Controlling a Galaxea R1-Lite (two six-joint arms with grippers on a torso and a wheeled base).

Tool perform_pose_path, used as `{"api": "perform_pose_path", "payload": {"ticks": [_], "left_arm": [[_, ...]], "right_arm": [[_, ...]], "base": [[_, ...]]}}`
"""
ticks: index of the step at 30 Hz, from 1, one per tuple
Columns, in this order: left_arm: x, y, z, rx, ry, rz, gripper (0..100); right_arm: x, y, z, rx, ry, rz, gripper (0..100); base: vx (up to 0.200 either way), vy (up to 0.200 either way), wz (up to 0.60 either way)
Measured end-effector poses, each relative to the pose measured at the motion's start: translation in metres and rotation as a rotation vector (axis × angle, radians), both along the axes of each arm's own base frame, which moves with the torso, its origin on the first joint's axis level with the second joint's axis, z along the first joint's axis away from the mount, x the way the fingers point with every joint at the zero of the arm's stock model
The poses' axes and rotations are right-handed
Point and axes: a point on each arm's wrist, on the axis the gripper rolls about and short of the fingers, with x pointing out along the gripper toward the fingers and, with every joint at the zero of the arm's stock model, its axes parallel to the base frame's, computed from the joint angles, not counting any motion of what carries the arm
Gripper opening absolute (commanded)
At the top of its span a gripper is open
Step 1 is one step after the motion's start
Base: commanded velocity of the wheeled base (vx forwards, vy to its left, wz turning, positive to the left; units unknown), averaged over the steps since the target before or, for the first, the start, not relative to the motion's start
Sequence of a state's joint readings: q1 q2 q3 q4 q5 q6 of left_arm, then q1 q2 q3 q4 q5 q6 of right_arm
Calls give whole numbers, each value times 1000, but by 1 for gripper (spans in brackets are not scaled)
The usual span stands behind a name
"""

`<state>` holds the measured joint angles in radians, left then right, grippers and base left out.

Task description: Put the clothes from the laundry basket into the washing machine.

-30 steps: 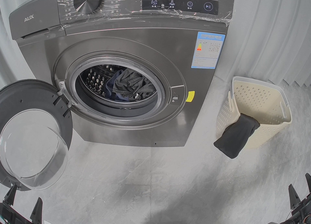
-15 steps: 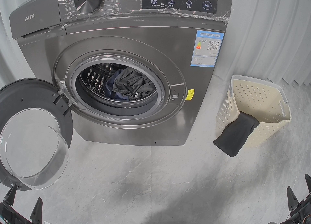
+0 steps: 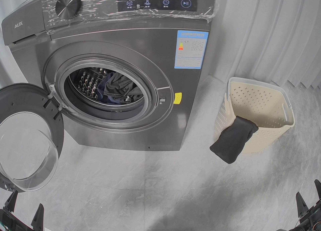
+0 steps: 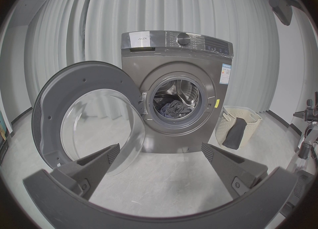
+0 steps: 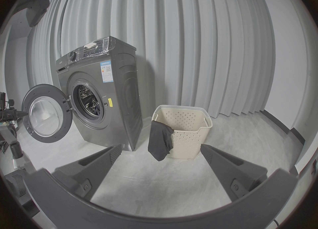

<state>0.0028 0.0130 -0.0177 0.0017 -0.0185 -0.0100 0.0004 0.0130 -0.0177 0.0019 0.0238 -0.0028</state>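
The left gripper point(image 4: 159, 147) and right gripper point(image 5: 160, 147) hang low, jaws spread wide, holding nothing. 1 dark garment point(image 3: 234, 138) drapes over the rim of the laundry basket point(image 3: 264, 108) beside the washing machine point(image 3: 133, 44), whose drum holds perhaps 2 more clothes point(image 3: 118, 89).

Dark garment point(image 3: 233, 140) over basket point(image 3: 257, 101) rim
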Motion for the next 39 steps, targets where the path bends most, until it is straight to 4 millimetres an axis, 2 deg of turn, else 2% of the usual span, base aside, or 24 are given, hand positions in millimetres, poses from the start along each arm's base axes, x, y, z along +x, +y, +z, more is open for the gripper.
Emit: {"api": "perform_pose_path", "payload": {"ticks": [39], "left_arm": [[0,0,0,-4,2,4,100]], "right_arm": [[0,0,0,1,2,-6,100]], "base": [[0,-195,0]]}}
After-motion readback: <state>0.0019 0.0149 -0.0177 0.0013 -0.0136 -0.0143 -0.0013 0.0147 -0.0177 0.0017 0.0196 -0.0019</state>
